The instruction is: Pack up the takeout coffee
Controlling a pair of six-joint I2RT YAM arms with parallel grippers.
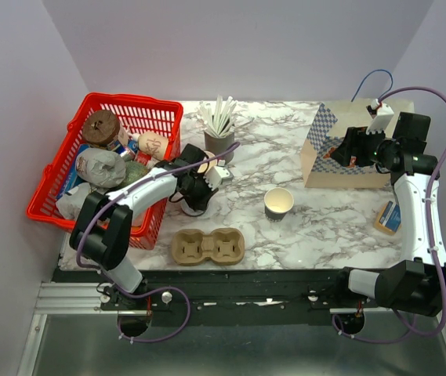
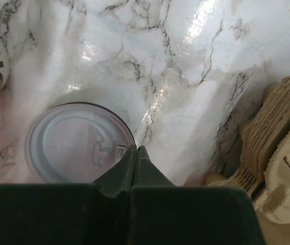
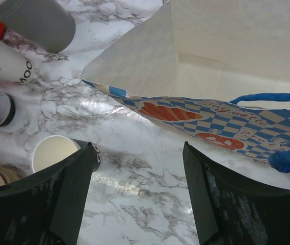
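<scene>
Packing is barely started, by my reading. Top view: left gripper (image 1: 195,188) sits low over the marble table (image 1: 301,231) beside the red basket (image 1: 97,106); both wells of the pulp cup carrier (image 1: 207,245) are unfilled; right gripper (image 1: 340,149) hovers at the paper bag (image 1: 320,174). Left wrist: a loose lid lies flat on the marble, near the carrier; my jaws are pinched tip to tip at the lid's rim, and I cannot tell if they catch it. Right wrist: jaws spread wide, holding nothing, facing the bag's open mouth; several grasps, lifts and placements are left.
</scene>
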